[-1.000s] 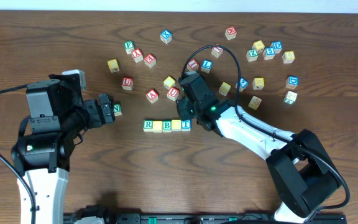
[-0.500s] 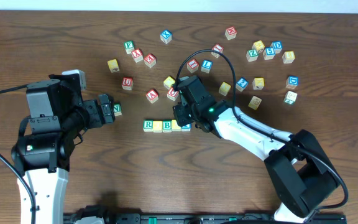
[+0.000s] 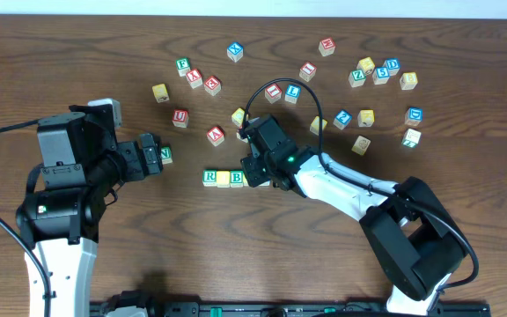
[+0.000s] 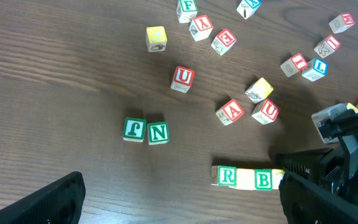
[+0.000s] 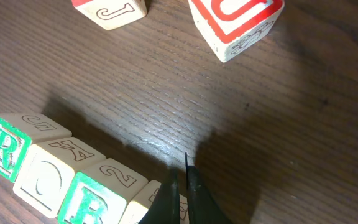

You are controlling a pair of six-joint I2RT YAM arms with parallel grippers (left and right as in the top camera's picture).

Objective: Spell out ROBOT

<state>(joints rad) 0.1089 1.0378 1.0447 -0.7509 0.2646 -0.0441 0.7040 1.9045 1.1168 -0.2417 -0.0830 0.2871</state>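
Note:
The row on the table begins with a green R cube (image 3: 209, 177), a yellow-faced cube (image 3: 223, 179) and a green B cube (image 3: 237, 178). My right gripper (image 3: 253, 174) sits over the row's right end and hides the T there. In the right wrist view the R (image 5: 5, 146), the yellow O cube (image 5: 48, 180) and the B (image 5: 92, 202) stand side by side. My shut right gripper (image 5: 184, 180) holds nothing, and its tips rest against the fourth cube (image 5: 143, 202). My left gripper (image 3: 154, 157) is open and empty. It stands left of the row (image 4: 246, 178).
Two green-lettered cubes (image 4: 146, 130), one an N, lie close in front of my left gripper. Red-lettered cubes (image 3: 216, 135) and several blue and yellow ones (image 3: 377, 70) are scattered behind the row. A red-lettered cube (image 5: 238, 25) stands just beyond my right fingers.
My right gripper has slid back toward me over the row's right end, covering the last two cubes. The left arm has not moved.

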